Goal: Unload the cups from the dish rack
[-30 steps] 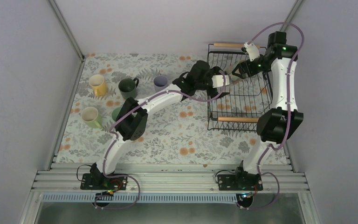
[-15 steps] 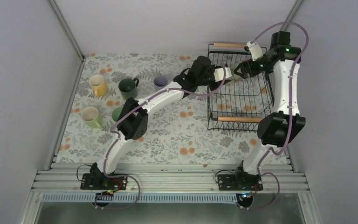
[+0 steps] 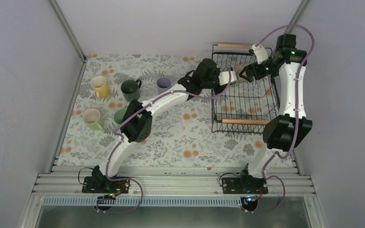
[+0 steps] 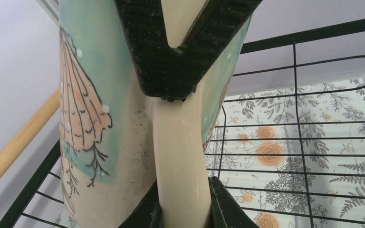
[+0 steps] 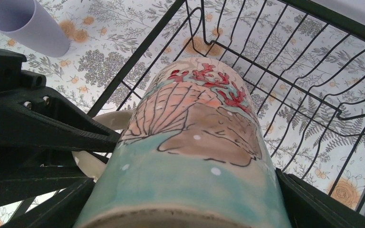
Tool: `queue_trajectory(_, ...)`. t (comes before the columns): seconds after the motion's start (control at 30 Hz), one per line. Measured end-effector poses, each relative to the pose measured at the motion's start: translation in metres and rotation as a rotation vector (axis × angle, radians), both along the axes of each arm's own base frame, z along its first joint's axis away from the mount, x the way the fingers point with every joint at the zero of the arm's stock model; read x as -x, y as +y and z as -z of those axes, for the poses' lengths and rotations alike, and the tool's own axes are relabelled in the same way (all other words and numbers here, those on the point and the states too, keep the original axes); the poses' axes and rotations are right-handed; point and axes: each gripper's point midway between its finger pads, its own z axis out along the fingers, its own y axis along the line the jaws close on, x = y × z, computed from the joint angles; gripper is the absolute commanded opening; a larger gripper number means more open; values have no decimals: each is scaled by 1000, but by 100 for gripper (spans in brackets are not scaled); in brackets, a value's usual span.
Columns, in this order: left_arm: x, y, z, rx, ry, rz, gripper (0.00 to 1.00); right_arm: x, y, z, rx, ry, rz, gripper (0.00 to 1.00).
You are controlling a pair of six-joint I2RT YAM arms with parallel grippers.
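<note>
Top external view finds a painted mug over the far half of the dish rack, which sits at the far right corner of the table. The mug is caught between both arms. The left claw is clenched on the mug's handle; the left wrist view shows its two fingers pressed against either side of that cream loop. The right claw is grasping the mug's body, with its fingers spread wide on opposite sides of the barrel in the right wrist view. The mug is tilted and carries a shell and red coral painted over teal and cream.

Five more cups stand on the left half of the table. A yellow cup is near the far left corner. A dark green cup and a lavender cup stand to its right. A pale green cup is by the left edge, and a mint cup is half hidden behind the left arm.
</note>
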Motion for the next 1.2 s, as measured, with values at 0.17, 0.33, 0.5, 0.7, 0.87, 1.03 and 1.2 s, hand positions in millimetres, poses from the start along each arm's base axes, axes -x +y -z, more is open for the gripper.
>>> queue_trajectory(0.17, -1, 3, 0, -37, -69, -18, 2, 4, -1, 1, 11, -2, 5, 79)
queue_trajectory(0.33, 7, 9, -9, -92, -191, -37, 2, 20, 1, -7, 28, -23, 8, 89)
queue_trajectory(0.5, 14, 25, -36, -134, -321, -77, 2, 33, 8, -34, 44, -99, -3, 100)
queue_trajectory(0.7, -13, 64, -16, -292, -352, -205, 2, 52, 17, -71, 22, -198, -25, 100)
queue_trajectory(0.87, -30, 88, 7, -399, -365, -271, 2, 57, 21, -77, 3, -211, -36, 100)
queue_trajectory(1.03, -19, 102, 12, -492, -446, -271, 2, 58, 21, -76, 6, -207, -40, 100)
queue_trajectory(1.2, 4, 113, 10, -571, -580, -242, 2, 59, 21, -74, 12, -201, -47, 100)
